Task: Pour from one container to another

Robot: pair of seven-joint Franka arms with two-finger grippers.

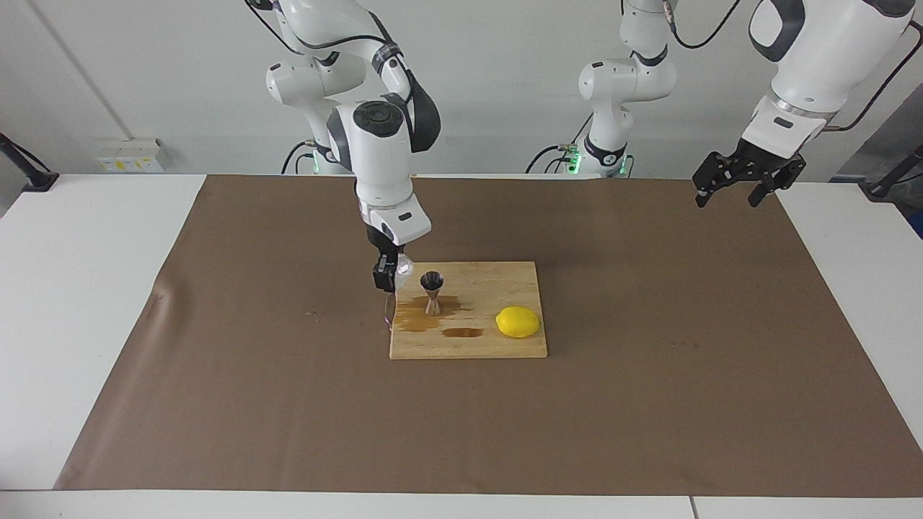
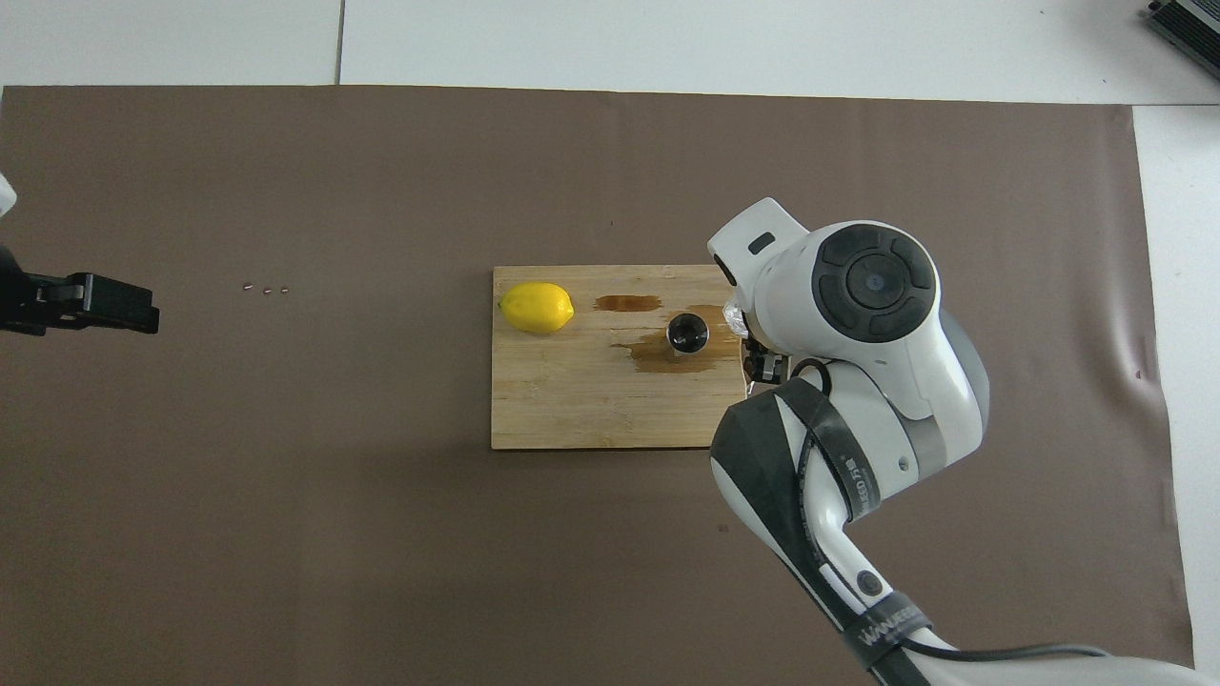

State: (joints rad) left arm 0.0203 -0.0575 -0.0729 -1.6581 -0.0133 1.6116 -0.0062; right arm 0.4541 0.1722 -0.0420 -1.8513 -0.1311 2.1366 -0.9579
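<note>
Cup point(image 1: 404, 265) is sitting clamped in your right gripper point(image 1: 390, 277), tipping above the board's point(image 1: 505, 346) edge beside the jigger point(image 1: 433, 292). Puddles are showing already, so you're wanting slower tilt; left gripper point(image 1: 746, 180) is waiting open.

Black cable strap point(image 2: 882, 631) on right arm: partly legible "WANGEE…".

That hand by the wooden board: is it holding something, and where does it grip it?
The right hand holds the clear knobbly cup, apparently by its side wall, raised beside the steel jigger. The left hand holds nothing.
</note>
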